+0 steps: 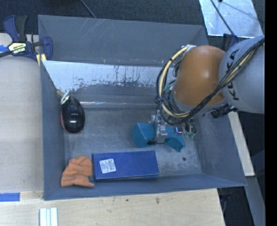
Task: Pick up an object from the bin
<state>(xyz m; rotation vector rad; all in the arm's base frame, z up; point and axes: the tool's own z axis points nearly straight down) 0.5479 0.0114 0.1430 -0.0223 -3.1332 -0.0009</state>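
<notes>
Blue flat box [129,165]: it lies along the near wall of the bin [124,41] with its white label up, just beside the near side of the teal thing. If the end effector drifts to this side during the lift, the load may catch the edge of the box and be pulled loose.

Orange soft lump [78,172]: it sits in the near left corner and touches the left end of the box. It is well apart from the end effector, so I judge little danger from it.

Teal thing [142,134]: this is the task's thing, as I judge. It is an uneven blue-green piece on the bin floor, about the middle and somewhat to the right. A bigger part shows left of the end effector and a smaller part right of it.

End effector [161,132]: it is low down, at the middle of the teal thing. I cannot tell how far open it is, or whether it has hold of the thing.

Main risk: the shape is uneven, so a hold at the middle may be out of balance. The bigger left part could tip down and slip out on the way up.

Black mouse [72,117]: it lies by the left wall, well apart, and is not in the way.

Orange cover [199,76] and cables [166,79]: they are parts of the arm and sit above the contact place. A poor hold would be hard to notice from here.
</notes>
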